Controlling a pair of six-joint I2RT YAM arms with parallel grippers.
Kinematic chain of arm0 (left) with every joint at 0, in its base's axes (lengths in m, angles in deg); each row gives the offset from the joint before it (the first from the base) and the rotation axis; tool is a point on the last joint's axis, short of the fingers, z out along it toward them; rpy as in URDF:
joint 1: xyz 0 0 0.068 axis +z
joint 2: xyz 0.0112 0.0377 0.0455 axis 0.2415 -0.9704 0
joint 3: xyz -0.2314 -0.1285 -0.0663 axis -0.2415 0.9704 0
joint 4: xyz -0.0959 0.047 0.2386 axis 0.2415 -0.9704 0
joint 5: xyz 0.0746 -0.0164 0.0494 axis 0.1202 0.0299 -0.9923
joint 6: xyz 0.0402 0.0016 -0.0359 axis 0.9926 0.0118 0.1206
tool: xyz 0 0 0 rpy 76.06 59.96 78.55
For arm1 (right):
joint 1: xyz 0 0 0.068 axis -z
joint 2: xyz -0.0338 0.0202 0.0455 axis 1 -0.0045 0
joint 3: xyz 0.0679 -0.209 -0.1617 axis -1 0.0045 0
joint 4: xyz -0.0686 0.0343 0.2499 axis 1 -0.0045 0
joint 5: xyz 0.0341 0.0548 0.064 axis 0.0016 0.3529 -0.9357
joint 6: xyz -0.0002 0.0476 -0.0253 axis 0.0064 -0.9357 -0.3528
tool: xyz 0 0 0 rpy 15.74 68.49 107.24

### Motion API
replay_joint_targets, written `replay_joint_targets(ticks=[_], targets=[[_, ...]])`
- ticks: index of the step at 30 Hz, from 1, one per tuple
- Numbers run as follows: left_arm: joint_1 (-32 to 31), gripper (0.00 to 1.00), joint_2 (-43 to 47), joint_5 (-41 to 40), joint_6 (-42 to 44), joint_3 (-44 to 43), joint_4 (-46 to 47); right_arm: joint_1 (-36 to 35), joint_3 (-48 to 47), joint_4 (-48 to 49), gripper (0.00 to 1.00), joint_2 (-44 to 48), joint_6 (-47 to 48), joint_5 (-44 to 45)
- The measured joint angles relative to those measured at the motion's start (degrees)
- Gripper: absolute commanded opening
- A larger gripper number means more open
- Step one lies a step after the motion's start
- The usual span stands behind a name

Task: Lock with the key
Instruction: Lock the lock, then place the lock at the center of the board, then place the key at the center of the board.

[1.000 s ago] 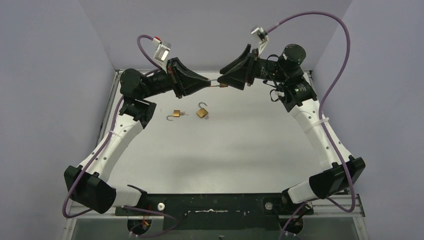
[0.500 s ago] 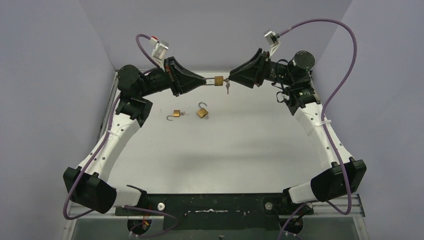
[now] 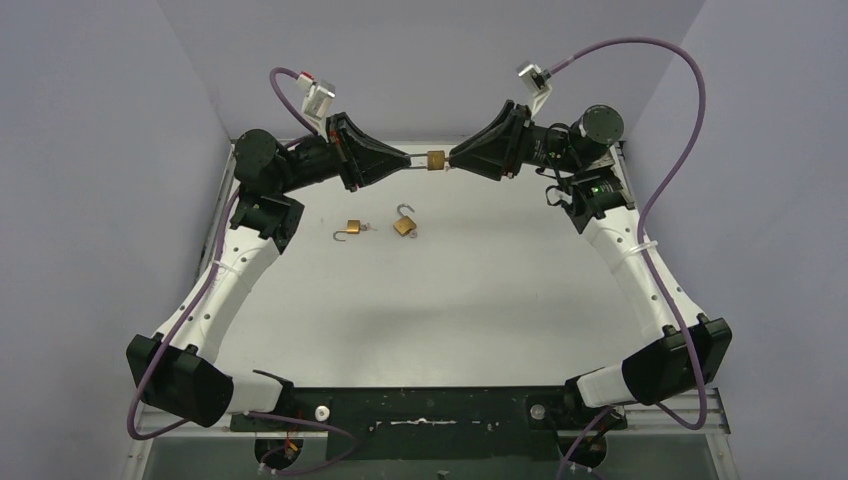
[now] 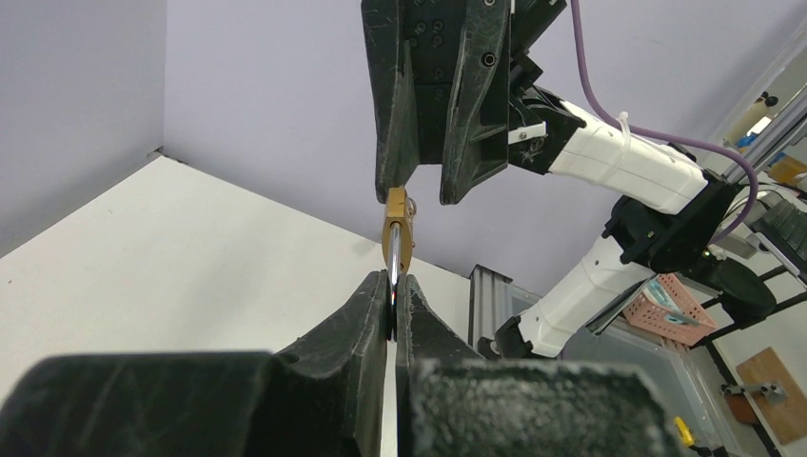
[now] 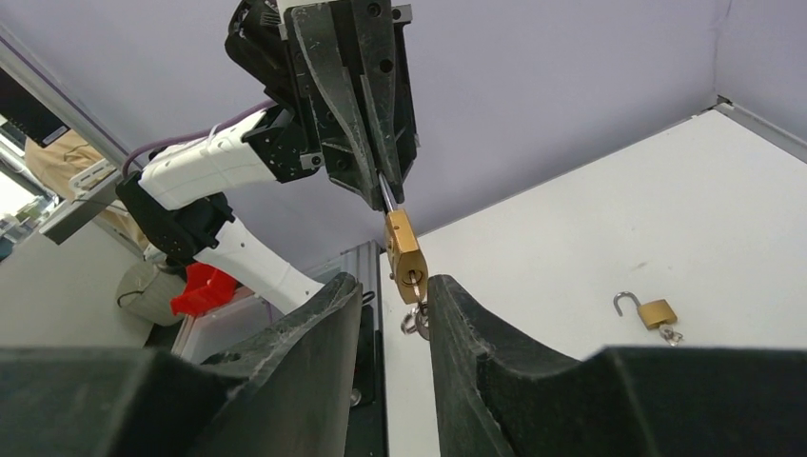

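Note:
A brass padlock (image 3: 436,159) hangs in the air over the back of the table, between the two grippers. My left gripper (image 4: 392,295) is shut on its steel shackle, body pointing away from the fingers. The padlock (image 5: 403,249) has a key (image 5: 415,303) with a small ring in its keyhole. My right gripper (image 5: 395,283) sits around that key end, jaws still apart; one finger (image 5: 447,295) touches the key ring, the other stands clear. Seen from above, the right gripper (image 3: 452,160) meets the padlock from the right.
Two more brass padlocks with open shackles lie on the white table: one (image 3: 352,228) to the left, one (image 3: 404,224) with a key at its base, also in the right wrist view (image 5: 655,312). Purple walls close in the back and sides.
The right gripper backed off to the right, then came back in around the key end of the padlock, its jaws narrowing. The left gripper kept hold of the shackle and barely moved.

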Motion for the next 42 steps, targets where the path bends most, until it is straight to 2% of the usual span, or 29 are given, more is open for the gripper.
replay_joint_targets(ticks=[2,6,16,19,24,30,32,35,38,42], targets=[[0.04,0.00,0.00,0.04,0.00,0.04,0.00,-0.70,0.00,0.09,0.24,0.00,-0.02,-0.04],[0.20,0.00,0.00,0.13,-0.09,0.04,0.13,-1.05,0.00,0.20,0.01,-0.02,0.13,0.00],[1.07,0.00,0.00,0.74,-0.70,0.26,0.15,-0.37,0.00,-1.99,0.00,-0.11,1.88,-0.02],[2.23,0.00,0.00,0.66,-0.90,0.37,0.28,1.70,0.63,-3.21,0.00,0.44,2.93,0.04],[5.29,0.00,0.00,0.50,-1.05,0.37,0.85,7.04,6.14,-6.25,0.00,4.20,5.16,2.05],[4.33,0.00,-1.07,2.51,-0.11,0.35,-0.37,8.02,14.86,-11.98,0.00,8.90,8.90,8.98],[2.38,0.00,-2.05,2.45,3.04,0.28,-4.35,8.00,17.44,-16.41,0.00,10.25,10.91,13.97],[-3.54,0.00,-5.33,-0.63,12.11,-1.79,-17.84,8.02,20.96,-22.58,0.00,12.11,13.51,23.28],[-10.47,0.00,-11.65,-5.46,21.00,-6.14,-31.93,8.02,23.78,-27.76,0.00,13.68,15.23,31.67],[-16.22,0.00,-20.52,-14.27,28.24,-11.17,-44.72,8.13,26.88,-31.61,0.00,15.21,15.61,41.53]])
